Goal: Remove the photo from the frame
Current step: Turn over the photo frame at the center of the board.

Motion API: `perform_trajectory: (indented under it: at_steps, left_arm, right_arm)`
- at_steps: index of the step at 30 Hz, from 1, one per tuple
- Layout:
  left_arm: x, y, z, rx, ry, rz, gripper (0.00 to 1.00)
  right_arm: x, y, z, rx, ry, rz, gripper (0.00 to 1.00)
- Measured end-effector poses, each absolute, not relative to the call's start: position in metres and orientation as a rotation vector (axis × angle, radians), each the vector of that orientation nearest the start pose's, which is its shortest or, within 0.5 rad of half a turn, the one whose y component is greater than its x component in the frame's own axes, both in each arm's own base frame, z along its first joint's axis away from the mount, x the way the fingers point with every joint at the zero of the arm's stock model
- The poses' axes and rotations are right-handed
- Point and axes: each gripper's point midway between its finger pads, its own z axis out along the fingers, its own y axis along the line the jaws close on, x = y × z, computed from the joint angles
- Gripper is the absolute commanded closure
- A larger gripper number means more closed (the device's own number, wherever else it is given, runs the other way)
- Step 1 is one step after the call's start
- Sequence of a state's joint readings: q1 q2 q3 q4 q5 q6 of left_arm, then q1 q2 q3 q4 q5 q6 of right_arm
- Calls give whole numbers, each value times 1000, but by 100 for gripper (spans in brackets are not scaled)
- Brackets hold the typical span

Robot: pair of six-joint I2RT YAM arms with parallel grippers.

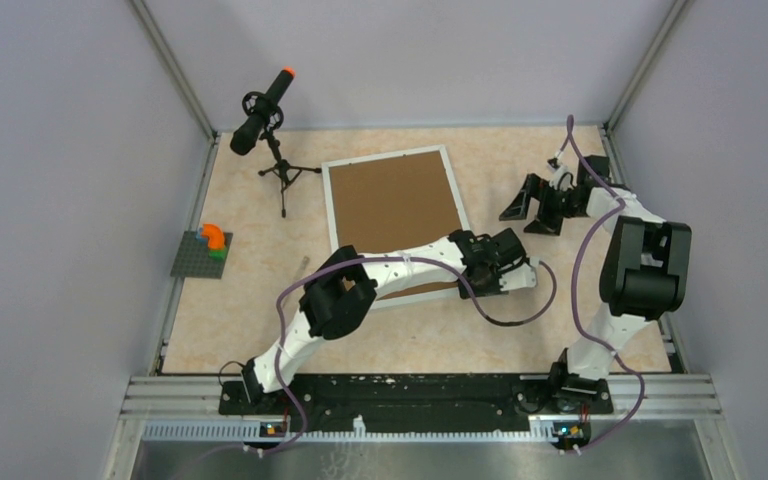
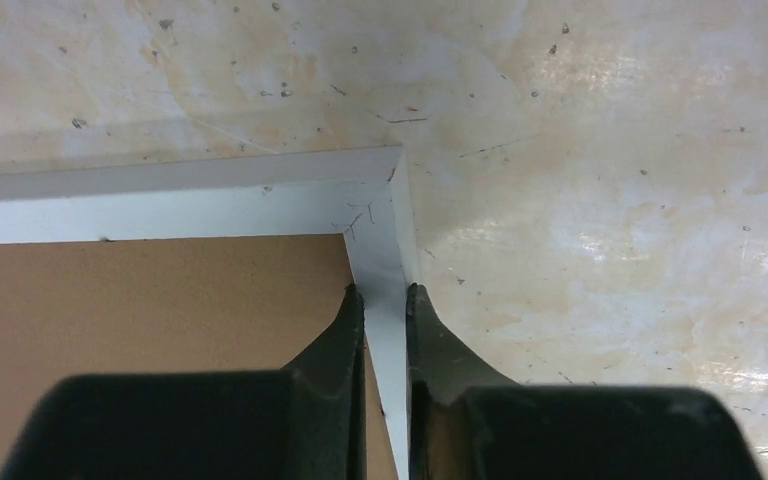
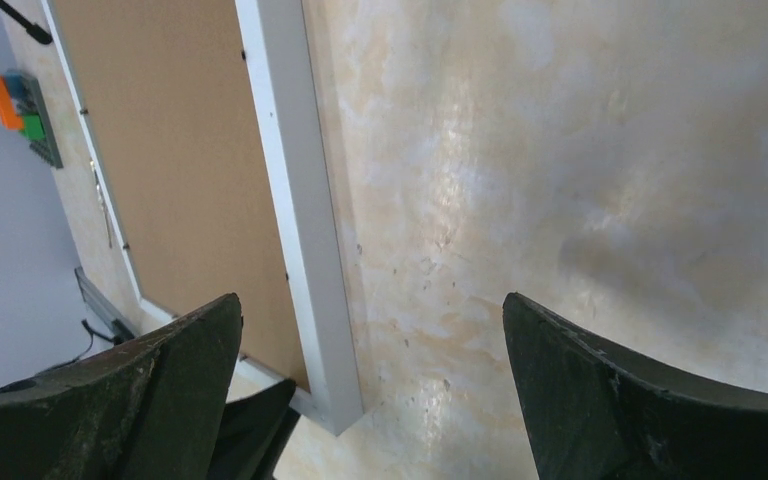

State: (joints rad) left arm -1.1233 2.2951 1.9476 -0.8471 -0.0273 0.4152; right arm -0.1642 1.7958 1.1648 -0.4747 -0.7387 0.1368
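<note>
The white frame (image 1: 332,205) lies face down on the table with its brown backing board (image 1: 395,200) up. The photo is hidden beneath the board. My left gripper (image 1: 482,258) is shut on the frame's near border close to its near right corner; in the left wrist view the fingers (image 2: 345,340) pinch the white strip (image 2: 385,240) just short of the corner. My right gripper (image 1: 532,213) is open and empty, above the bare table right of the frame. The right wrist view shows the frame's right border (image 3: 295,220) between its spread fingers (image 3: 560,360).
A black device with an orange tip on a small tripod (image 1: 265,110) stands at the back left. A grey baseplate with orange and green bricks (image 1: 203,250) lies by the left wall. Enclosure walls close in the table on three sides.
</note>
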Motion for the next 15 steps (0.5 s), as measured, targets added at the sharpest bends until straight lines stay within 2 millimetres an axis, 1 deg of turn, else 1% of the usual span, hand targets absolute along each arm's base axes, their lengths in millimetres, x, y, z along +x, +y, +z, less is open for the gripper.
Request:
perform_trajectory:
  at_steps: [3, 9, 12, 15]
  left_arm:
    - [235, -444, 41, 1915, 2028, -164, 100]
    - [235, -443, 45, 1919, 2053, -198, 100]
    - [234, -437, 45, 1934, 2073, -195, 100]
    - [234, -433, 47, 1945, 2081, -200, 100]
  right_arm:
    - [373, 65, 72, 153, 2526, 996, 2]
    - [350, 75, 60, 170, 2558, 1091, 3]
    - [336, 82, 54, 185, 2581, 1150, 4]
    - [326, 91, 51, 190, 2591, 1226, 4]
